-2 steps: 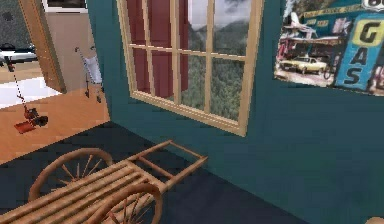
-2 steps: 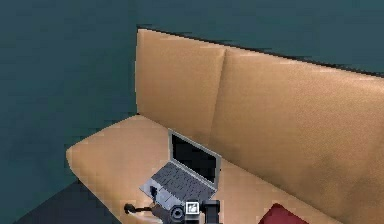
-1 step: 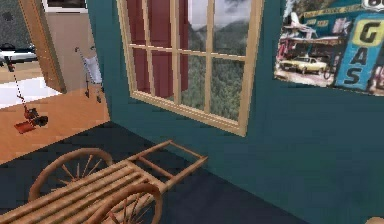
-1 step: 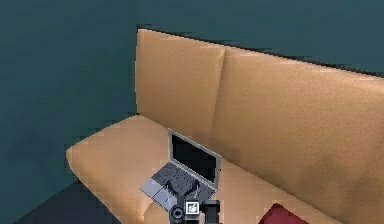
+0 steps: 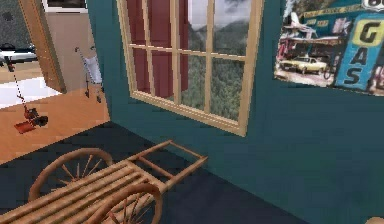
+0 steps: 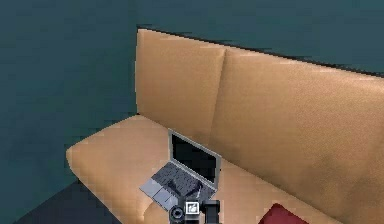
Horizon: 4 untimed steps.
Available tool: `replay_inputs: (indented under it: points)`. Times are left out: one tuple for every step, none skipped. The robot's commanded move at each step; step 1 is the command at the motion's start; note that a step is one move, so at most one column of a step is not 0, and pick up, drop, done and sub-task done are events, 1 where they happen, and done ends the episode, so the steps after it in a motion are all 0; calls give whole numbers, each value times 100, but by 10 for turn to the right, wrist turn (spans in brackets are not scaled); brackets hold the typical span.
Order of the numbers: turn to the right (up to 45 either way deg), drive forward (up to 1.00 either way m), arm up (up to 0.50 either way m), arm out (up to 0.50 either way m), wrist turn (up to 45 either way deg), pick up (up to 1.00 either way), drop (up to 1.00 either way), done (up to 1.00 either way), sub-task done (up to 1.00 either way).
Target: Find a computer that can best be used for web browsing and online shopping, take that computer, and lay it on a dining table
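Resting on the seat of a tan sofa (image 6: 270,110), the laptop (image 6: 186,170) lies with its lid raised, just beyond the gripper (image 6: 170,208) at the arm side view's bottom edge. With the computer on the seat behind the fingers, I cannot tell whether the gripper holds anything. A red cushion (image 6: 285,214) lies beside the gripper toward that view's right. The forward view shows a wooden cart (image 5: 110,185) below a window (image 5: 190,60).

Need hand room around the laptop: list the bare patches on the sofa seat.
Bare seat between the laptop and the sofa end at the view's left, and between laptop and the red thing. Tight between laptop front and seat edge.
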Motion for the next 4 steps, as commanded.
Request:
replay_inputs:
  points:
    - [0,0,-30,0,0,0,0,0,0]
    - [0,0,0,0,0,100,0,0,0]
    - [0,0,10,0,0,0,0,0,0]
    - [0,0,50,0,0,0,0,0,0]
